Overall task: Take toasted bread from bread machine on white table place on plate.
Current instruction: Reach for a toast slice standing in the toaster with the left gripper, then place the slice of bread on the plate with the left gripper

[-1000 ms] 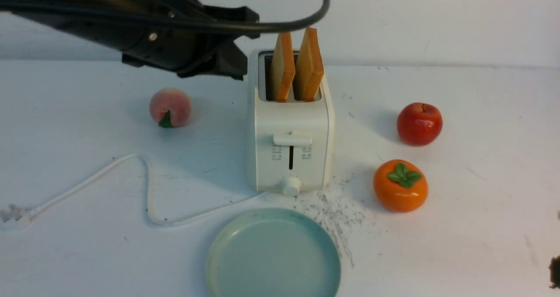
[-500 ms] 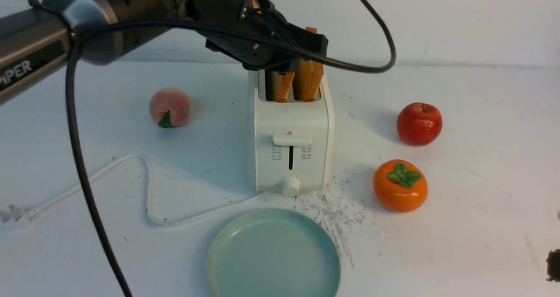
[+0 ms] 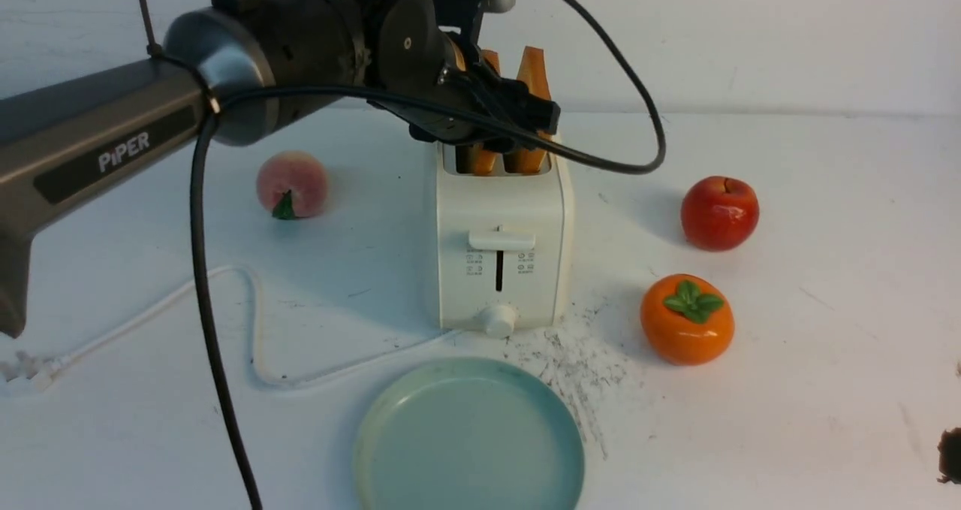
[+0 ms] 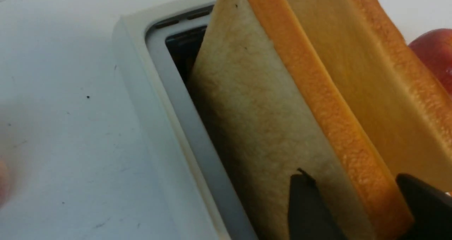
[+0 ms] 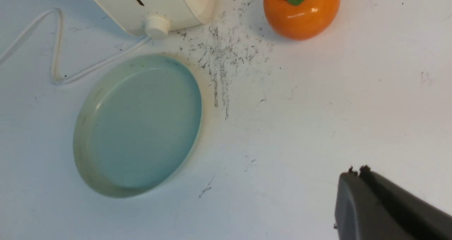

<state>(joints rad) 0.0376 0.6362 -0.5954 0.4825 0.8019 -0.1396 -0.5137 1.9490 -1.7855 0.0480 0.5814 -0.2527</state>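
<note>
The cream-white bread machine (image 3: 499, 217) stands mid-table with two slices of toasted bread upright in its slots. My left gripper (image 3: 510, 112) hangs over the slots, open. In the left wrist view its dark fingers (image 4: 307, 211) stand either side of the nearer slice (image 4: 254, 120), with the second slice (image 4: 353, 74) behind. The pale mint plate (image 3: 469, 435) lies bare in front of the toaster. My right gripper (image 5: 356, 171) is shut on nothing, low over the white table (image 5: 317, 127) to the right of the plate (image 5: 83, 134).
A peach (image 3: 292, 183) sits left of the toaster. A red apple (image 3: 719, 212) and an orange persimmon (image 3: 687, 318) sit to its right. The white power cord (image 3: 248, 307) loops across the front left. Dark specks (image 3: 578, 367) mark the table beside the plate.
My left arm has swung in from the left onto the toaster top, and its jaws have opened round the left slice. The right gripper has stayed put.
</note>
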